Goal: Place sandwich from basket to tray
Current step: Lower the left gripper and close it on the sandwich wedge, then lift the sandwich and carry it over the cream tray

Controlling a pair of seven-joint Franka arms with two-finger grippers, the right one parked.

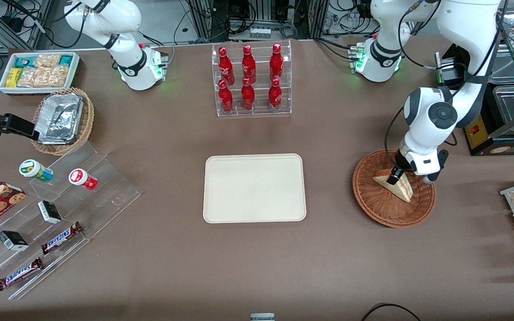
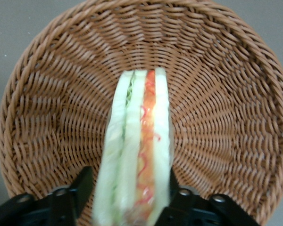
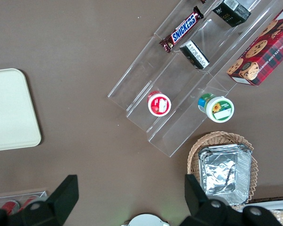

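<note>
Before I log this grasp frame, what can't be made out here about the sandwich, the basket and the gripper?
- Front view: the gripper is just above the basket; the arm's wrist hides the finger contact on the sandwich.
- Wrist view: the sandwich's near end is blurred and cut off.
- Whether it is lifted off the basket: unclear.

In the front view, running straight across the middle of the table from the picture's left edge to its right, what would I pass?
Red-capped cup → tray → basket, holding the sandwich, which the gripper has gripped.
</note>
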